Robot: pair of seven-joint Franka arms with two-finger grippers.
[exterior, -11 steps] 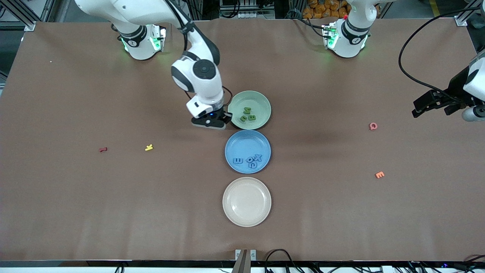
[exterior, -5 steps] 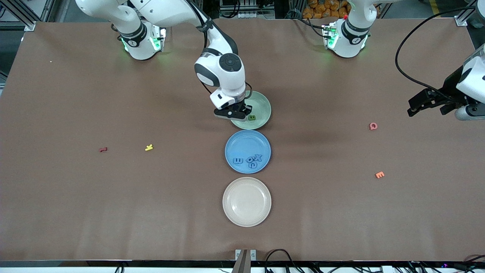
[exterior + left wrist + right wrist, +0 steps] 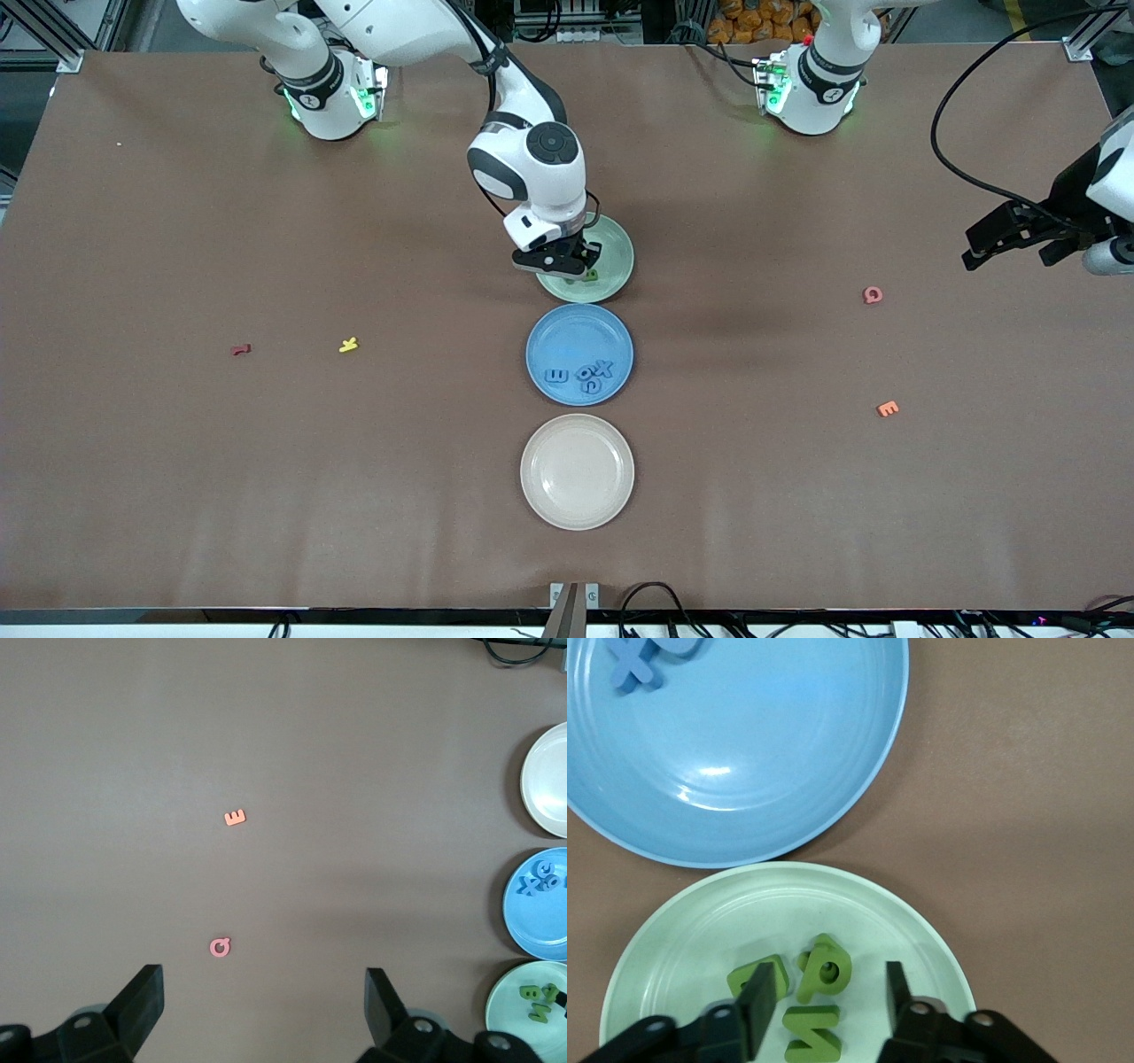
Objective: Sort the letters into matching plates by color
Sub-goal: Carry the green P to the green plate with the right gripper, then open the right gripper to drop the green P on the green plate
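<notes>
Hovering over the pale green round plate (image 3: 682,930), the right gripper (image 3: 824,1005) has its fingers parted around nothing, with chunky green letters (image 3: 819,979) lying in the plate below. Blue letters (image 3: 585,375) sit in the mid blue plate (image 3: 576,332). Over the table's end, the left gripper (image 3: 264,1010) waits spread wide and empty, above a pink Q (image 3: 220,947).

1. We are seeing even, bright overhead light across the brown table (image 3: 266,487), with no harsh glare.
2. We are noticing a soft, diffuse shadow lying on the table toward the left arm's end, beside the green plate (image 3: 611,266).
3. We are catching a small highlight shining on the blue plate (image 3: 713,773) in the right wrist view.
4. We are finding the right gripper's fingers (image 3: 757,1001) slightly soft there, being close to the lens.
5. We are seeing green indicator lights glowing at both arm bases.
</notes>
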